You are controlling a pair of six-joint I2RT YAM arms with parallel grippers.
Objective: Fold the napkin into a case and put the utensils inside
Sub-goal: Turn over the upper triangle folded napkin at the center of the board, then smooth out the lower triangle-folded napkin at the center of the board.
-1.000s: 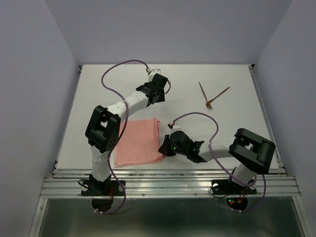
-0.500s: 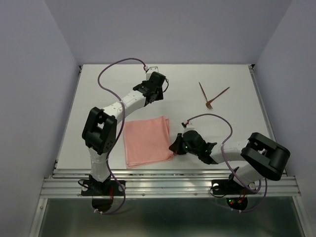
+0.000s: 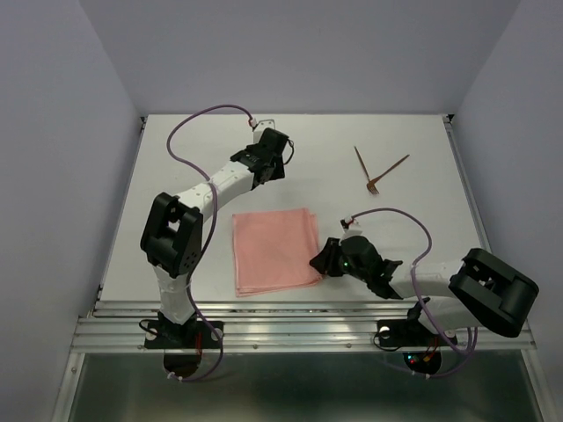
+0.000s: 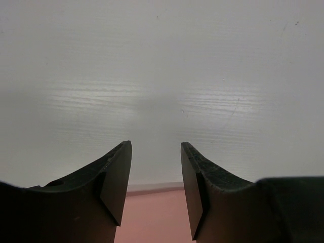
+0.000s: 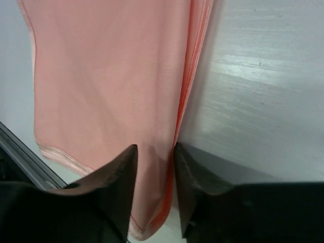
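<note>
The desk carries everything. At its near middle the napkin lies flat, folded to a nearly square pad and not yet a narrow case. Its layered edge runs from 12 to 6 o'clock on the side facing the right arm.

The left arm reaches out past the napkin's 12 o'clock edge. Its wrist view shows the left claw spread over bare desk with nothing between the jaws, and only a strip of pink shows behind the tips.

The right arm lies low across the near edge of the desk. The right claw sits at the napkin's 4 o'clock corner, its jaws a little apart, one over the cloth and one over the desk, so the layered edge runs through the gap. The gap looks wider than the cloth is thick, so I read it as parted and not pinching. Whether the tips touch the cloth I cannot tell from this angle.

The next fold likely turns on that edge: it lies straight ahead of the right claw, lengthwise to the jaws, and the right arm is the nearer one.

The utensils rest crossed in a V, well apart, at 1 o'clock from the napkin.
</note>
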